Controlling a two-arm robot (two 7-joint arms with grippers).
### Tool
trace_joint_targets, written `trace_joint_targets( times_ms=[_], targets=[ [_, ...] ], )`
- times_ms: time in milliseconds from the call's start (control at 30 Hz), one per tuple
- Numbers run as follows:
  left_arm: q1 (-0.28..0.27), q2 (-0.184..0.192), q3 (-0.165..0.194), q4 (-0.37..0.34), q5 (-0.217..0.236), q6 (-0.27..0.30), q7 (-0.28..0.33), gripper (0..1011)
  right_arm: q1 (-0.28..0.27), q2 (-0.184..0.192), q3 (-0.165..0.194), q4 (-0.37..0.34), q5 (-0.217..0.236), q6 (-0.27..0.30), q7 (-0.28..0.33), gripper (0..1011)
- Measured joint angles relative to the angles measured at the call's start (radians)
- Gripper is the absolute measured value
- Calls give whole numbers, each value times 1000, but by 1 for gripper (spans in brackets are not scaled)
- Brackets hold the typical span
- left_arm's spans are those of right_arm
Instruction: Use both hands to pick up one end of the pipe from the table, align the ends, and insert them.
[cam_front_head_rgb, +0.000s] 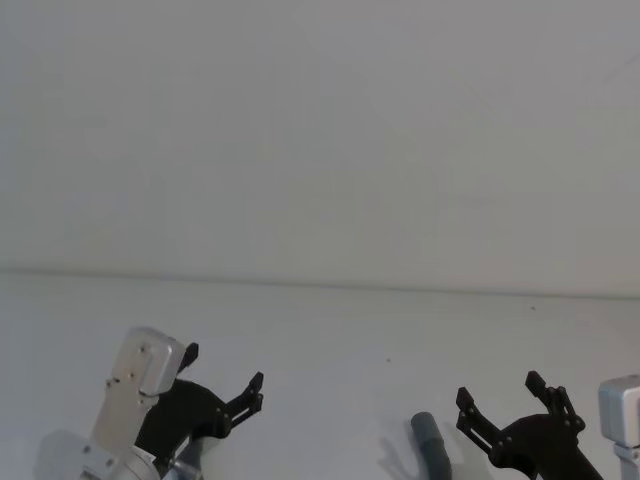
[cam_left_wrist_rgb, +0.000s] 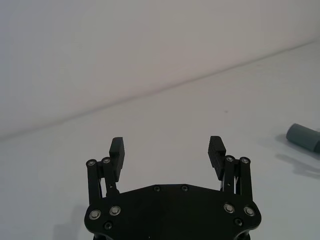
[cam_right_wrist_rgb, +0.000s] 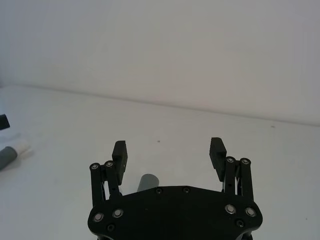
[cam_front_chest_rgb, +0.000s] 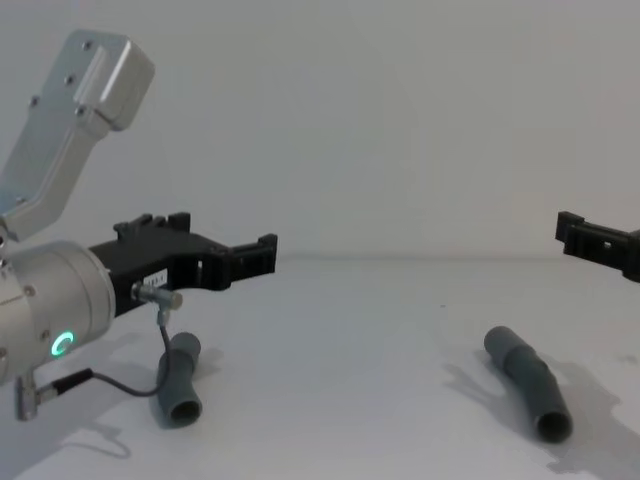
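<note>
Two dark grey pieces of the pipe lie apart on the white table (cam_front_head_rgb: 330, 340). The short piece (cam_front_chest_rgb: 186, 402) rests at the left, below my left gripper (cam_front_chest_rgb: 226, 232); its dark grey tip (cam_right_wrist_rgb: 22, 148) shows in the right wrist view. The longer piece (cam_front_chest_rgb: 527, 388) lies at the right, and its near end (cam_front_head_rgb: 430, 438) sits just left of my right gripper (cam_front_head_rgb: 500, 390). My left gripper (cam_front_head_rgb: 224, 368) hovers over the table, open and empty (cam_left_wrist_rgb: 166, 150). My right gripper (cam_right_wrist_rgb: 169, 152) is open and empty too, with the longer piece's round end (cam_right_wrist_rgb: 147, 181) showing beneath it.
A plain white wall (cam_front_head_rgb: 320, 130) rises behind the table's far edge. A thin black cable (cam_front_chest_rgb: 120, 382) hangs from my left wrist in front of the short piece. Bare table surface (cam_front_chest_rgb: 350, 360) lies between the two pieces.
</note>
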Motion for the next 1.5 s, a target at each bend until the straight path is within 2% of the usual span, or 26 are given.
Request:
trace_joint_targets(
  times_ms=[167, 400, 433, 967, 1233, 1500],
  targets=[
    [17, -11, -13, -6, -36, 39, -4, 1002, 0, 0, 0, 0, 0, 0, 0, 1002],
    [52, -21, -39, -47, -81, 128, 10, 1001, 0, 0, 0, 0, 0, 0, 0, 1002],
    [61, -22, -45, -60, -90, 155, 20, 1002, 0, 0, 0, 0, 0, 0, 0, 1002],
    [117, -18, -104, -207, -125, 396, 119, 1001, 0, 0, 0, 0, 0, 0, 0, 1002],
    [138, -27, -132, -236, -147, 452, 135, 1001, 0, 0, 0, 0, 0, 0, 0, 1002],
    [140, -39, -149, -220, -164, 470, 129, 1001, 0, 0, 0, 0, 0, 0, 0, 1002]
  ],
)
